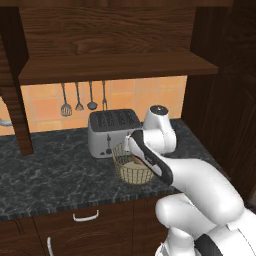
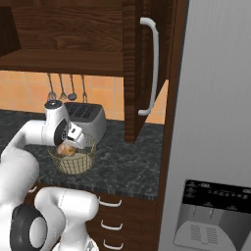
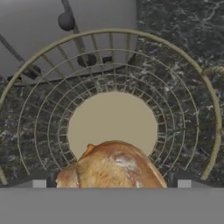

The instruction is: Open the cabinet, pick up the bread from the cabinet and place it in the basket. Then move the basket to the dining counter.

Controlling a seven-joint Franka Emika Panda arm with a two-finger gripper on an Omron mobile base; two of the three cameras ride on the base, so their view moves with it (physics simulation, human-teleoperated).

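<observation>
Nearest the hand camera, the bread point(image 3: 114, 165) sits between the two dark fingers point(image 3: 38, 180) of the gripper point(image 2: 68, 145), which look closed on its sides, holding it just over the mouth of the basket point(image 3: 205, 92). Below it lies the basket's pale round base, bare and directly under the roll, so the drop looks well lined up. From the right base view the bread shows as a tan lump at the basket's rim, the hand pressed close above it.

The roll is probably light and a little soft, with a crust that gives; a gentle hold across its widest part should do, and a hard squeeze might dent it. The basket, a thin wire weave, is likely light and stiff but apt to slide on the black speckled table point(image 1: 55, 175), so for the carry I would judge the rim the best place to take hold, pinching one wire wall from above.

Just behind the basket stands the silver toaster point(image 1: 113, 131), close beside it. Farther up, the cabinet point(image 2: 132, 73) hangs with its door swung open.
</observation>
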